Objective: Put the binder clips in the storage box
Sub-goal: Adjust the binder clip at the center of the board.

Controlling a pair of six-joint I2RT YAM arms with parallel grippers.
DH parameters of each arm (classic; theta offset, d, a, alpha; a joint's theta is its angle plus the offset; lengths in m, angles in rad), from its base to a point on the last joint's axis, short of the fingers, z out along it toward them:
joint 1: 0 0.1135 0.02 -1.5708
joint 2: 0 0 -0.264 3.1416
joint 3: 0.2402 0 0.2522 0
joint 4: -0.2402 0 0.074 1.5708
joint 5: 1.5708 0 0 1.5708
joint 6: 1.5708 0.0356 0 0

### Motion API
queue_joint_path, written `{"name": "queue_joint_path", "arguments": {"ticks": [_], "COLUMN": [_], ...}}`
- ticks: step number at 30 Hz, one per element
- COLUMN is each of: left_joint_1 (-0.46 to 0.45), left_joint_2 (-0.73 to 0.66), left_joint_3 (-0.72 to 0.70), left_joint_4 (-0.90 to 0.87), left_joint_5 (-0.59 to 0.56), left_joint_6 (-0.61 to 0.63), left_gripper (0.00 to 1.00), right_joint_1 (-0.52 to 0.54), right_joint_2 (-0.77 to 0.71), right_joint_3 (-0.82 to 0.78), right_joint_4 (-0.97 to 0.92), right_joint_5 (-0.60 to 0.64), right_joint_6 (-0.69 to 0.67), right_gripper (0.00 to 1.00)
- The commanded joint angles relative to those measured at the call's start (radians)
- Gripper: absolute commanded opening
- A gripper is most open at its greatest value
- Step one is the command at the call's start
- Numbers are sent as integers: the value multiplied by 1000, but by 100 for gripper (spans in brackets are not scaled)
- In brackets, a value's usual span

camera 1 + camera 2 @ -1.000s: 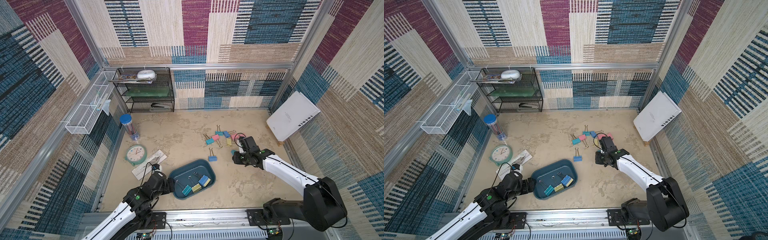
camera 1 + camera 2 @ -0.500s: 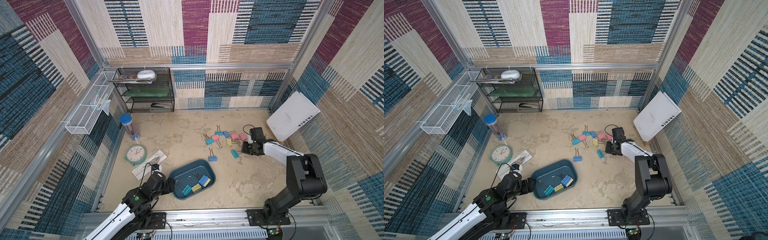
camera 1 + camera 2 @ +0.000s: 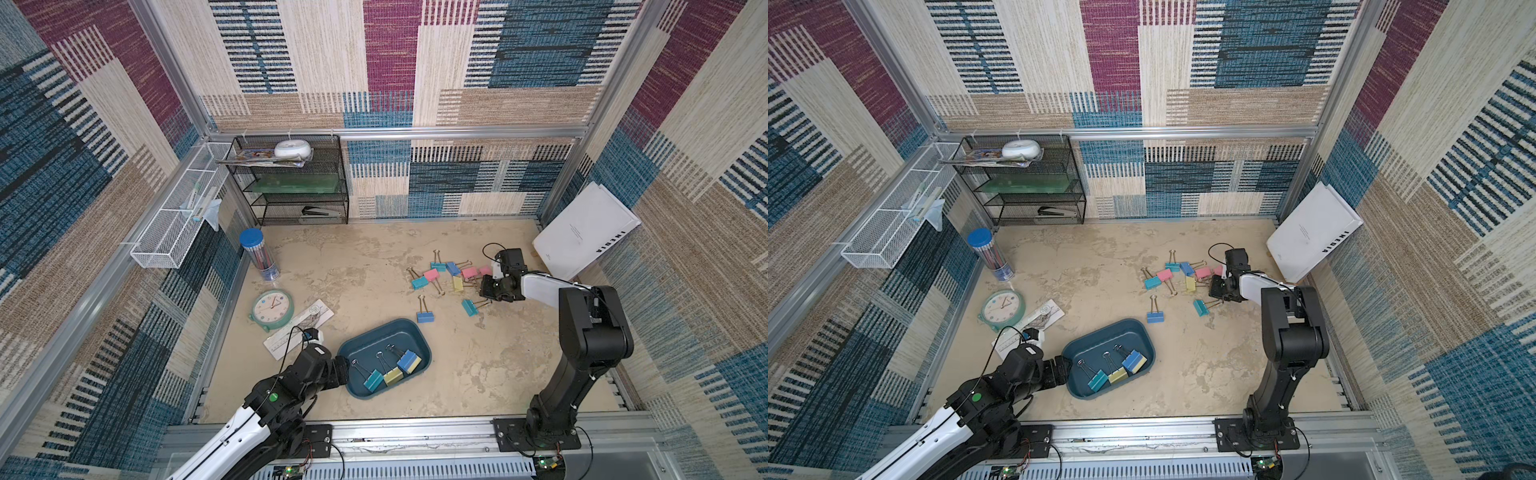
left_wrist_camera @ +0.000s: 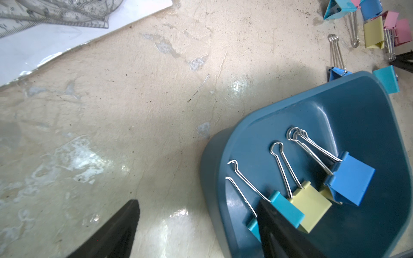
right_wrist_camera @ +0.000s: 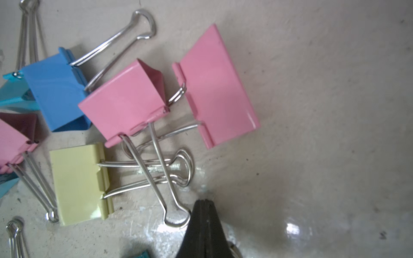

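Observation:
The storage box [image 3: 386,336] [image 3: 1108,338] is a dark teal tub on the floor near the front. In it lie a teal clip [image 3: 372,380], a yellow one [image 3: 392,375] and a blue one [image 3: 407,360]. My left gripper [image 3: 338,372] [image 4: 196,214] is open and straddles the box's left rim, one finger [image 4: 279,230] over the teal clip. Several binder clips [image 3: 449,274] lie loose at centre right. My right gripper [image 3: 487,286] [image 5: 203,202] is shut at that cluster's right edge. Its tip rests against a pink clip's [image 5: 125,100] wire handle, with nothing seen between the fingers.
A blue clip [image 3: 425,316] and a teal clip [image 3: 468,307] lie apart, between the cluster and the box. A clock [image 3: 272,307], ruler pack [image 3: 297,328] and pencil tube [image 3: 257,257] stand at left. A black mesh rack [image 3: 291,183] and white wire basket [image 3: 174,224] are at the back left. A white book [image 3: 586,232] leans right.
My right gripper has pulled back and to the right, from over the teal clip to the cluster's right edge, and its jaws have closed. The left arm has not moved.

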Motion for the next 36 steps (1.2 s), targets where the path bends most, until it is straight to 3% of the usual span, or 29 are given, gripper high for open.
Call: {"name": "queue_joint_path", "arguments": {"ticks": [1, 11, 17, 19, 21, 24, 25, 27, 29, 36], "left_joint_1": [0, 2, 1, 1, 1, 2, 0, 1, 2, 0], "left_joint_2": [-1, -14, -25, -25, -24, -23, -25, -28, -33, -34], "left_joint_3": [0, -2, -7, -7, -5, -7, -7, -7, -7, -7], "left_joint_4": [2, 3, 5, 6, 5, 4, 2, 1, -2, -2], "left_joint_5": [-11, -7, -3, 0, 1, 3, -1, -1, -3, -5], "left_joint_6": [-1, 3, 4, 5, 6, 6, 5, 3, 2, 1], "left_gripper": [86, 86, 86, 86, 87, 86, 86, 86, 87, 86], "right_joint_1": [-3, 33, 160, 160, 159, 159, 160, 160, 165, 233], "right_joint_2": [-2, -260, -423, -488, -551, -587, -576, -528, -464, -369], "right_joint_3": [-35, -297, -439, -441, -414, -370, -361, -338, -310, -250], "right_joint_4": [-52, -94, -70, -84, -107, -113, -110, -115, -136, -135], "right_joint_5": [14, -30, -110, -66, -38, -71, -85, -111, -110, -48], "right_joint_6": [15, 93, 164, 174, 165, 108, 90, 58, 31, 34], "right_gripper": [0, 0, 0, 0, 21, 66, 75, 81, 100, 99]}}
